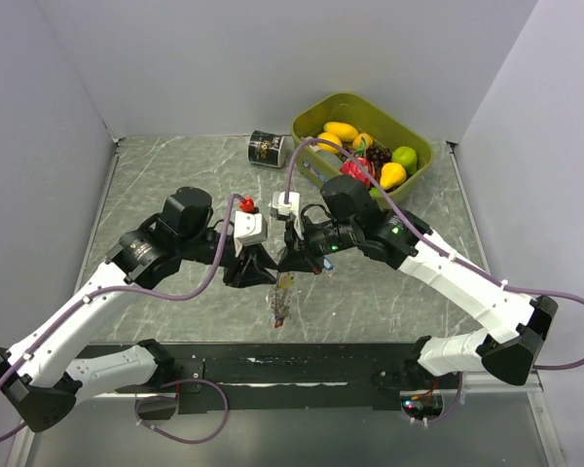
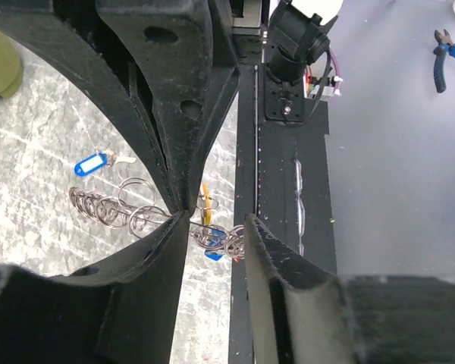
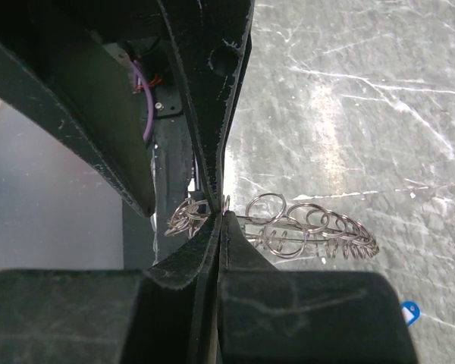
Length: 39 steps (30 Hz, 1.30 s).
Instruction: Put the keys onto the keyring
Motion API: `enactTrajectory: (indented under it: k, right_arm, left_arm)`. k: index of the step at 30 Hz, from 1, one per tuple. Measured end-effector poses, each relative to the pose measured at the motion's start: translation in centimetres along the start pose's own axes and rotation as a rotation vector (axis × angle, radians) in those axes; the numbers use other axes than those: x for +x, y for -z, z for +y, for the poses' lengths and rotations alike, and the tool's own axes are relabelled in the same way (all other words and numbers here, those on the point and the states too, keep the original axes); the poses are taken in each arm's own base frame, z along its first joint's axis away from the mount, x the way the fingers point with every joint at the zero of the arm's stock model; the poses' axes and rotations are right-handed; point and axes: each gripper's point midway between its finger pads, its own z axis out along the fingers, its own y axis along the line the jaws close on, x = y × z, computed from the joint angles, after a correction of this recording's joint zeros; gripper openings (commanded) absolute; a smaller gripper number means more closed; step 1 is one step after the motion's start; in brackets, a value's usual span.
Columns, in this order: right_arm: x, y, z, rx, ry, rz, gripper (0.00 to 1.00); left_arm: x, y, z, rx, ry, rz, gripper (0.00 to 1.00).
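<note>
Right wrist: my right fingers (image 3: pixel 205 265) pinch a loop of the keyring (image 3: pixel 311 227), steadying it above the worktop (image 3: pixel 364 91) for threading, while my left fingers (image 2: pixel 159 265) flank its bunched end, grip unclear; one blue-tagged key (image 2: pixel 95 163) lies beneath.

Your silvery coiled keyring (image 3: pixel 296 227) is bare metal wire, bright and glossy. The small key with the blue tag (image 2: pixel 91 164) has smooth, shiny plastic on that tag. Your left gripper (image 2: pixel 216 227) shows matt black plastic fingers (image 2: pixel 280 288). The grey veined surface (image 2: pixel 30 174) looks stone-like, smooth with a soft sheen.
</note>
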Motion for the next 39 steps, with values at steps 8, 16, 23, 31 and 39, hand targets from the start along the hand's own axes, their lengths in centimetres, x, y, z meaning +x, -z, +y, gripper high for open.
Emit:
enactTrajectory:
  k: [8, 16, 23, 31, 39]
  right_arm:
    - [-0.2, -0.1, -0.1, 0.003, 0.006, -0.009, 0.00]
    - [-0.4, -0.1, 0.5, -0.030, 0.004, -0.017, 0.00]
    - [-0.4, 0.1, 0.6, -0.028, 0.005, -0.022, 0.00]
    - [-0.3, 0.3, 0.5, -0.014, 0.006, -0.020, 0.00]
    - [-0.3, 0.3, 0.3, 0.000, 0.000, -0.031, 0.27]
  left_arm:
    - [-0.1, 0.5, 0.1, -0.047, -0.032, -0.019, 0.45]
    - [-0.2, 0.6, 0.8, -0.085, -0.057, -0.036, 0.41]
    - [0.8, -0.3, 1.4, -0.072, -0.027, -0.001, 0.34]
    - [1.3, -0.7, 1.4, -0.050, -0.016, 0.016, 0.01]
    - [1.3, -0.7, 1.2, -0.050, -0.031, -0.017, 0.01]
